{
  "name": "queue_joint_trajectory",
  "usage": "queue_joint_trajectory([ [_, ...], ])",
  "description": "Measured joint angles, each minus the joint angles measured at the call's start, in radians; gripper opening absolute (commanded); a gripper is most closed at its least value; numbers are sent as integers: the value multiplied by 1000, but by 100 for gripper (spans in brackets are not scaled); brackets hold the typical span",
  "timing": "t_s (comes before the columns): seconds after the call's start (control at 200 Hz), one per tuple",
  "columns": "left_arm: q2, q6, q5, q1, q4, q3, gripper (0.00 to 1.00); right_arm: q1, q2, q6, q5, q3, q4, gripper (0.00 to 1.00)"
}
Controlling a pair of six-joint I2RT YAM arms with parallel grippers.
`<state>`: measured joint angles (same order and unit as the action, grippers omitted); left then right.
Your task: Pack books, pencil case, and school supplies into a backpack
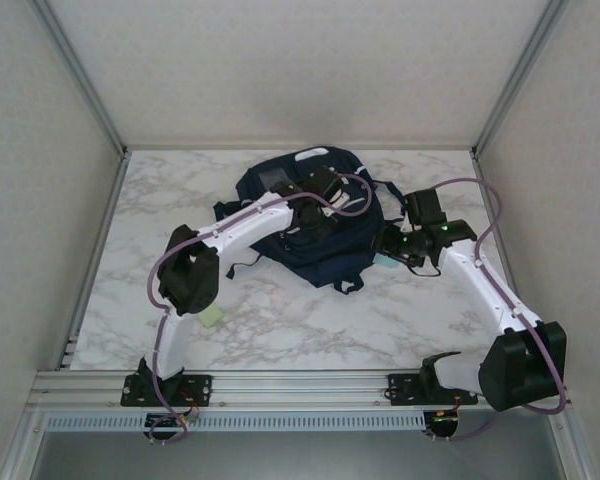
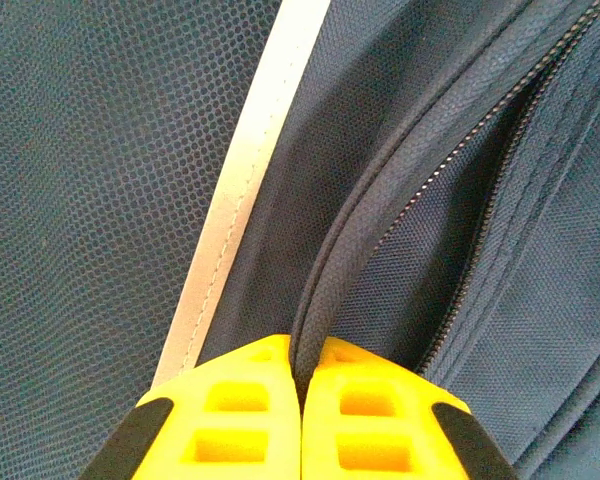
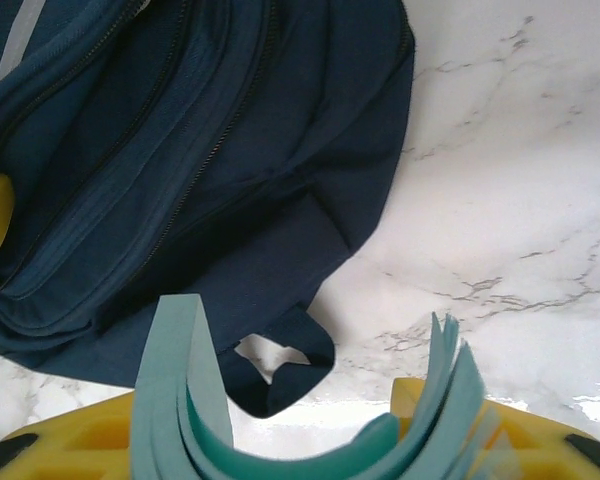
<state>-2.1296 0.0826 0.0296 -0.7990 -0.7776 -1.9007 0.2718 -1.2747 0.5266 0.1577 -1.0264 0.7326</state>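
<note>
Left gripper [image 2: 302,375] is pinched shut on the soft zipper edge of the backpack [image 1: 330,262], a good spot for lifting floppy cloth. A light blue pad [image 3: 175,380], thin and bendy, is squeezed curved in the right gripper [image 3: 310,455], just beside the backpack. The narrow opening may be blocked by the left arm. A pale green pad [image 1: 212,316] is seen on the table [image 1: 380,330].

Your left hand [image 2: 300,362] pinches the backpack's [image 2: 80,220] zipper flap [image 2: 325,285] just right of the white stripe [image 2: 242,195], the opening [image 2: 450,235] gaping further right.
</note>
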Motion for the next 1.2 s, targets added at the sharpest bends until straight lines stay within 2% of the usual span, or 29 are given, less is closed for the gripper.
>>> queue_joint_trajectory([
  [0.375,23,-75,-86,55,-90,-106,0,38,-156,111,76,-74,-117,52],
  [0.481,24,-103,-96,63,-91,-116,0,79,-247,143,80,-140,-156,57],
  [0.531,24,-115,-100,64,-91,-116,0,95,-293,155,81,-172,-171,63],
  [0.661,24,-156,-103,70,-87,-116,0,115,-398,190,103,-255,-174,93],
  [0.751,24,-186,-104,83,-82,-116,0,125,-431,198,113,-290,-182,99],
  [0.866,26,-217,-105,104,-80,-116,0,132,-424,192,108,-291,-199,99],
  [0.986,32,-233,-105,113,-76,-116,0,135,-385,184,97,-269,-210,92],
  [1.201,35,-238,-111,113,-72,-116,0,135,-309,185,99,-176,-268,60],
])
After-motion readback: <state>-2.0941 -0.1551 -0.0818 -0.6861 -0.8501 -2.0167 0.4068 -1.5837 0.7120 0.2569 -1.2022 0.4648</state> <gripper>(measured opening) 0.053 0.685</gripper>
